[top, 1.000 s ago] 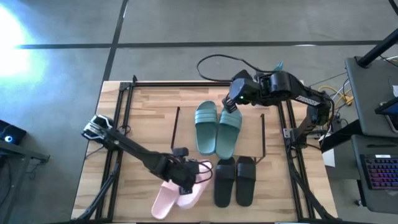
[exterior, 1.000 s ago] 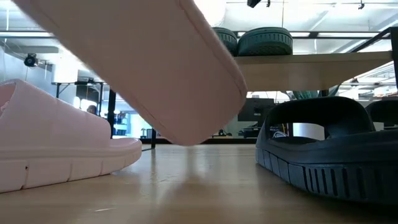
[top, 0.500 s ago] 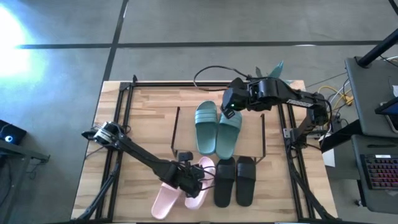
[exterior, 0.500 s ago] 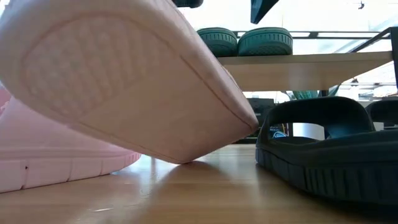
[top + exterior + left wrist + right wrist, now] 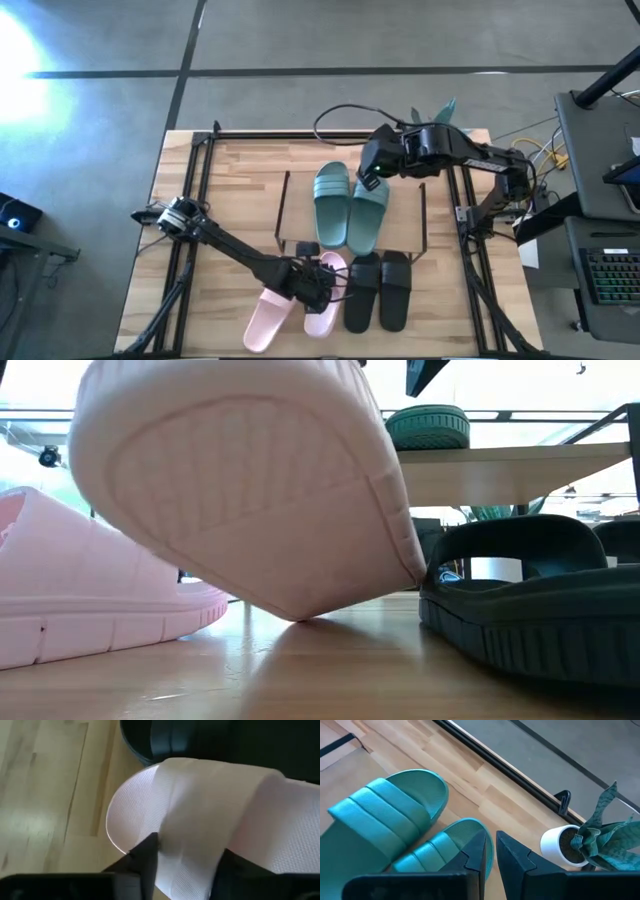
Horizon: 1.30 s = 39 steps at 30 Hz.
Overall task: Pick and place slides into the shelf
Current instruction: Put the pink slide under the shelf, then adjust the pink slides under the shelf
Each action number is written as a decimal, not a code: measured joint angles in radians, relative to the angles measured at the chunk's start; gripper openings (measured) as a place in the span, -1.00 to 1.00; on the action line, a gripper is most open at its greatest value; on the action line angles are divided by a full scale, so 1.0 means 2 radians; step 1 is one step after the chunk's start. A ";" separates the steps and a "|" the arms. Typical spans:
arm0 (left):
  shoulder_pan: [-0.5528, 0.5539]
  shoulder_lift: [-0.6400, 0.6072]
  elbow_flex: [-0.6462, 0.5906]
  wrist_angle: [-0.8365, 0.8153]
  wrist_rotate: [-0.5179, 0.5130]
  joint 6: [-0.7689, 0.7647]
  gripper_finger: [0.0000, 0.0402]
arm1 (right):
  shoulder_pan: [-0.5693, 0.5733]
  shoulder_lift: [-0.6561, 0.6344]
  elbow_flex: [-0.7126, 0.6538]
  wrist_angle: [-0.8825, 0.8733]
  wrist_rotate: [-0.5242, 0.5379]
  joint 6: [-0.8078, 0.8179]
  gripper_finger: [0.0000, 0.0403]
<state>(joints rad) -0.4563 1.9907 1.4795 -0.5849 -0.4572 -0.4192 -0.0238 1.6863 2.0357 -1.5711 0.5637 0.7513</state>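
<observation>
Light wood planks carry the shelf (image 5: 285, 215), whose board holds two teal slides (image 5: 350, 205) while the black pair (image 5: 378, 290) lies just in front of it. Beside that black pair, the left gripper (image 5: 318, 285) opens around the strap of a pink slide (image 5: 325, 300) tipped on its edge, its twin (image 5: 265, 320) flat alongside; the right gripper (image 5: 368, 182), fingers nearly together and holding nothing, hangs over the teal toes. Rubbery, light and matte (the sole finely waffled), it should flex, so the strap looks the surest hold.

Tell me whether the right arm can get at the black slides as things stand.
Probably yes. The right gripper hangs over the teal slides on the shelf, and the black slides lie uncovered on the table just beyond. The left gripper, at the pink slide beside them, crowds that side.
</observation>
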 joint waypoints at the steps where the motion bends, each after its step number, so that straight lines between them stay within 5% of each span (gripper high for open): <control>1: 0.000 0.000 0.000 0.000 0.001 0.000 -0.39 | 0.000 -0.003 0.000 0.000 -0.001 0.000 -0.82; 15: 0.000 -0.022 0.010 -0.071 0.027 0.004 0.20 | 0.000 -0.028 0.000 0.000 -0.009 -0.001 -0.82; 25: -0.013 -0.158 0.003 -0.148 0.033 -0.075 0.22 | 0.000 -0.032 0.000 0.000 -0.009 -0.016 -0.82; 31: -0.095 -0.228 -0.059 -0.230 0.078 -0.047 0.11 | 0.000 -0.032 -0.001 0.000 -0.011 -0.037 -0.82; 36: -0.176 -0.243 -0.110 -0.177 0.095 -0.045 -0.01 | 0.000 -0.032 -0.002 0.000 -0.010 -0.057 -0.82; 39: -0.205 -0.231 -0.124 -0.139 0.038 -0.044 -0.03 | 0.000 -0.032 -0.005 0.000 -0.008 -0.065 -0.82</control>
<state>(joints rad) -0.8657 1.5292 1.2308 -0.8635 -0.3807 -0.5069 -0.0238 1.6222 2.0267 -1.5710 0.5476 0.6223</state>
